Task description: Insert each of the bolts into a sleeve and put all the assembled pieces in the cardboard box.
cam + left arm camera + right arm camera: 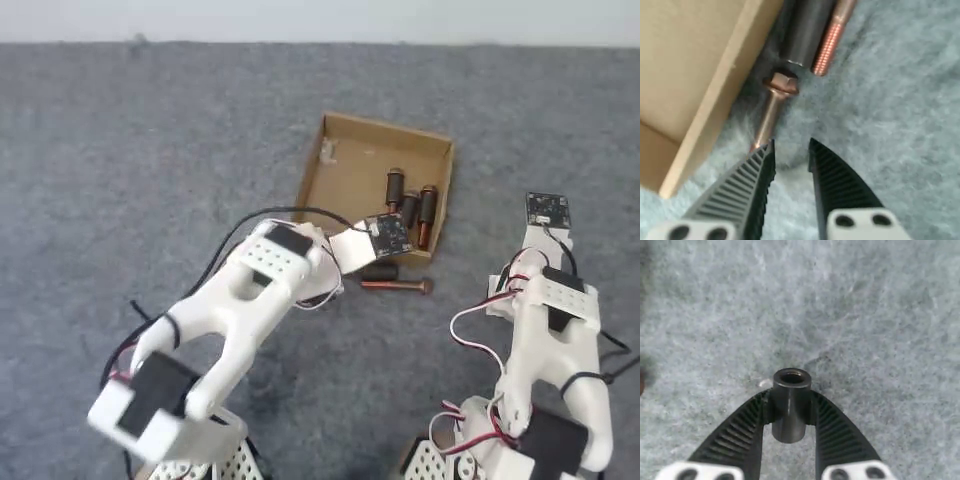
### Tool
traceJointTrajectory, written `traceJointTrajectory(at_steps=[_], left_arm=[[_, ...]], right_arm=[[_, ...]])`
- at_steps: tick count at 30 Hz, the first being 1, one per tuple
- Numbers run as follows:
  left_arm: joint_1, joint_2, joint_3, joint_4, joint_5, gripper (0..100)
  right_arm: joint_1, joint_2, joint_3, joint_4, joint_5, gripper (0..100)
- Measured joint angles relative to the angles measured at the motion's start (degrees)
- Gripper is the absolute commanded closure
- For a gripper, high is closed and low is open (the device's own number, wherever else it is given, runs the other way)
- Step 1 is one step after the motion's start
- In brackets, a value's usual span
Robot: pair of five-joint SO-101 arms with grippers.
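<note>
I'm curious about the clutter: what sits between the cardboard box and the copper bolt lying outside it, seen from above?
A dark sleeve lies between the cardboard box and the bolt, roughly parallel to the bolt; the high view shows it.

Grey carpet (150, 150) holds the cardboard box (388, 128), 1 sleeve (380, 271) and 2 bolts (771, 112) beside it.

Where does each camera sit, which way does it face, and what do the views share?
High view: fixed overhead, looking down on cardboard box, left arm, right arm.
Left wrist view: on left arm, facing a bolt beside the cardboard box; open left gripper shows.
Right wrist view: on right arm, facing carpet; right gripper clamps a sleeve.
Shared: high and left wrist views both show the cardboard box.
</note>
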Motion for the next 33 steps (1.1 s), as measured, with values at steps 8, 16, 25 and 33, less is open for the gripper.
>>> traceJointTrajectory(at_steps=[8, 16, 25, 33], left_arm=[[-0.35, 5.27, -6.07, 0.00, -2.99, 89], [-0.35, 11.08, -12.48, 3.16, -2.99, 89], [-0.44, 22.86, -26.81, 13.54, -3.16, 89], [1.58, 25.58, -30.33, 14.77, -3.16, 98]], right_arm=[[0.00, 0.00, 0.00, 0.00, 0.00, 99.3], [0.00, 0.00, 0.00, 0.00, 0.00, 99.3], [0.00, 0.00, 0.00, 0.00, 0.09, 99.3], [0.00, 0.00, 0.00, -0.09, 0.53, 99.3]])
